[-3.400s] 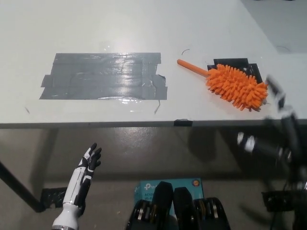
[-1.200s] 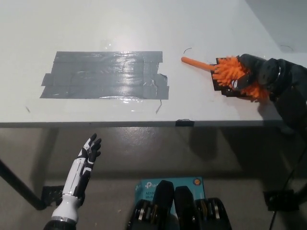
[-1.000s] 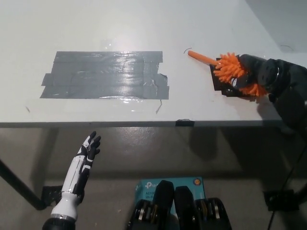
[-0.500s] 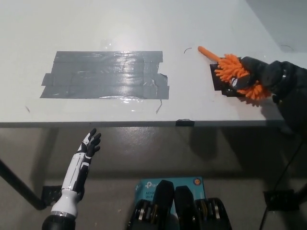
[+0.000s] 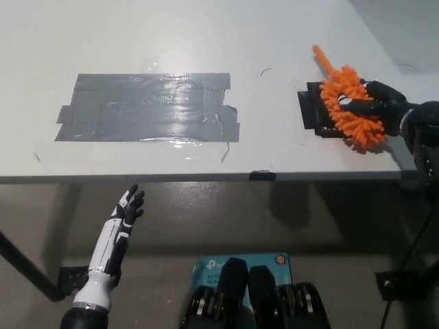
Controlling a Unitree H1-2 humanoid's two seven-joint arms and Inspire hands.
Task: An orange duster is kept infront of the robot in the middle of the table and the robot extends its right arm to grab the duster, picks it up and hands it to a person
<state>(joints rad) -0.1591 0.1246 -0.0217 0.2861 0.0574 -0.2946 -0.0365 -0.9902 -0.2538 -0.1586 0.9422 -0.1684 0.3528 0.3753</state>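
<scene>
we find the right hand at 3 o'clock, fingers wrapped around the fluffy head of the orange duster. the duster sits at the right end of the white table, over a black tape patch, with its handle pointing toward 11 o'clock. we note a wide grey tape patch near 10 o'clock on the tabletop. the left hand rests below the table edge at 7 o'clock, fingers spread and holding nothing.
</scene>
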